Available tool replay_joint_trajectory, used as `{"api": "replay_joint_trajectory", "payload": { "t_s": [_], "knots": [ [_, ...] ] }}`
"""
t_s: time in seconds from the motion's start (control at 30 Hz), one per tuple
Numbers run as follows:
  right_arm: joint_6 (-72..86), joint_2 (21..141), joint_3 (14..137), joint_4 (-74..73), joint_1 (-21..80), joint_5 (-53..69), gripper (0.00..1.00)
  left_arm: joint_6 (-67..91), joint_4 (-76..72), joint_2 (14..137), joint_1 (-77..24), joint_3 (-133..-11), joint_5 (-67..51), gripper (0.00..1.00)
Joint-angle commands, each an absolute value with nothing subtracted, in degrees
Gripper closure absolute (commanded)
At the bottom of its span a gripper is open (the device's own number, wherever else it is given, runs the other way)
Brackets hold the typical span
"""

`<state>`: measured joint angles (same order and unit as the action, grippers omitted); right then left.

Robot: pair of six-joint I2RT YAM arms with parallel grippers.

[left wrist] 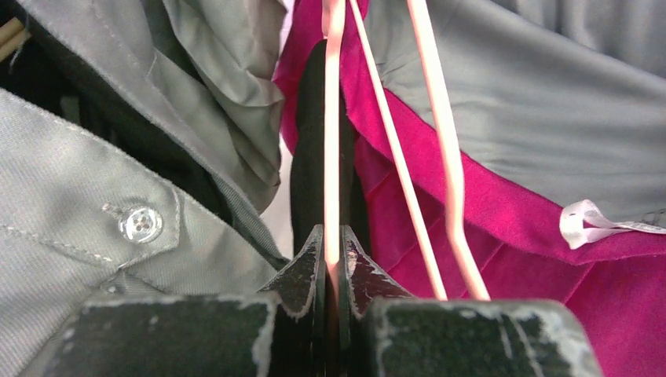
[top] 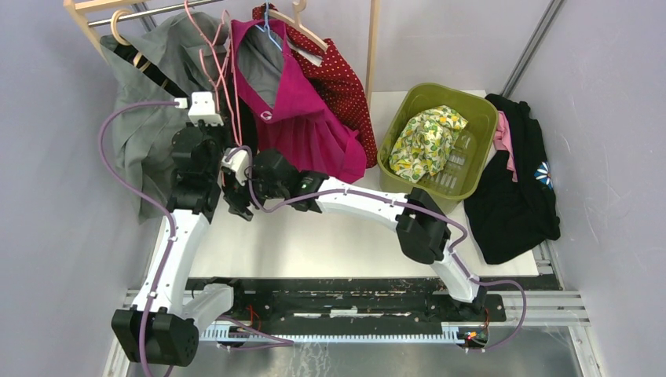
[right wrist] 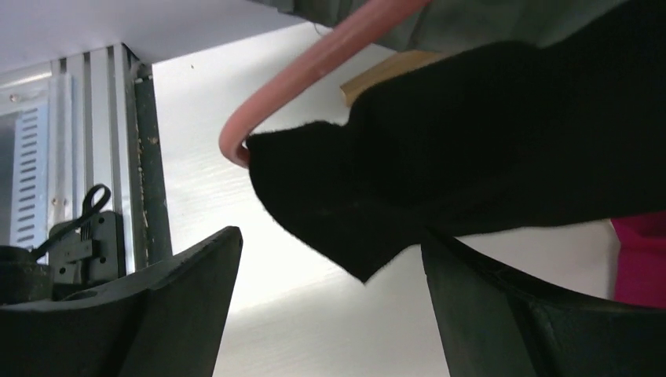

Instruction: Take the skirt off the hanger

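The left pincer (left wrist: 331, 236) is clamped on a wire of the pink hanger (left wrist: 332, 118), jaws together with the wire running straight up the middle of the left wrist frame; the grey shirt (left wrist: 86, 259) lies to its left and the magenta garment (left wrist: 503, 220) to its right.

The right pincer (right wrist: 330, 236) stands with jaws wide apart and holds nothing; a corner of the black skirt (right wrist: 487, 133), as I take that dark cloth to be, hangs down between them at the frame's centre, apparently touching neither jaw.

The skirt hangs off the hanger's rounded end, which shows at the upper left of the right wrist frame; the cloth's long axis runs from that end toward the right edge, and its free corner points down toward the pincer. From above, all this sits in the upper left, under the rail (top: 149, 12) and over the counter (top: 314, 243); the skirt itself is hard to pick out there.

The right arm is the nearer one to the cloth; the coming move likely turns on closing over that corner and drawing it along the wire, off the rounded end, while the left arm steadies the hanger.
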<state>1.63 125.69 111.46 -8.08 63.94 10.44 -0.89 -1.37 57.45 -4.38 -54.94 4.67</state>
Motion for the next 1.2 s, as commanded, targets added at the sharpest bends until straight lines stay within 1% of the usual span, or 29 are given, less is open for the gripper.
{"api": "replay_joint_trajectory", "payload": {
  "t_s": [0.0,0.03,0.07,0.1,0.13,0.17,0.27,0.3,0.5,0.63,0.8,0.97,1.1,1.17],
  "knots": [
    [6.92,129.14,115.20,0.57,61.73,4.84,0.11,-0.99,-0.04,55.48,-5.92,-56.87,3.97,0.97],
    [7.23,130.05,115.67,0.94,61.25,3.01,0.12,-0.90,0.18,55.33,-6.16,-56.99,3.93,0.97],
    [7.75,130.84,116.05,1.23,60.72,1.84,0.16,-0.95,0.36,55.26,-6.44,-57.03,3.83,0.97],
    [8.49,131.49,116.28,1.36,60.04,1.14,0.21,-1.01,0.50,55.08,-6.76,-57.08,3.91,0.97],
    [9.19,131.91,116.42,1.40,59.44,0.91,0.30,-1.19,0.64,54.97,-6.90,-56.97,4.01,0.97],
    [9.40,132.16,116.46,1.13,59.00,0.99,0.44,-1.41,0.78,54.82,-7.05,-56.89,4.18,0.97],
    [8.79,131.14,115.42,-1.17,58.50,0.21,0.94,-2.03,0.94,54.52,-7.12,-56.55,4.71,0.97],
    [8.57,130.11,114.12,-1.72,58.44,-0.08,0.99,-2.29,0.92,54.42,-7.24,-56.40,5.05,0.97],
    [4.56,117.94,99.88,-4.79,58.49,0.57,0.99,-3.93,0.84,54.65,-7.16,-55.38,6.66,0.97],
    [3.16,106.78,89.18,-9.74,58.45,-1.75,0.99,-4.17,0.39,54.97,-7.12,-54.77,7.03,0.97],
    [1.28,95.54,79.18,-15.93,58.51,-6.38,0.99,-4.27,0.01,55.68,-7.13,-54.69,7.33,0.97],
    [-1.92,89.25,77.43,-20.27,58.53,-11.49,0.99,-3.79,-0.48,56.78,-7.05,-54.66,6.87,0.97],
    [-5.07,86.48,78.06,-22.97,58.48,-15.99,0.99,-3.64,-1.01,57.26,-7.06,-54.69,6.94,0.97],
    [-6.03,85.57,78.78,-24.46,58.49,-20.19,0.99,-4.05,-0.97,57.52,-7.00,-54.78,7.23,0.97]
  ]
}}
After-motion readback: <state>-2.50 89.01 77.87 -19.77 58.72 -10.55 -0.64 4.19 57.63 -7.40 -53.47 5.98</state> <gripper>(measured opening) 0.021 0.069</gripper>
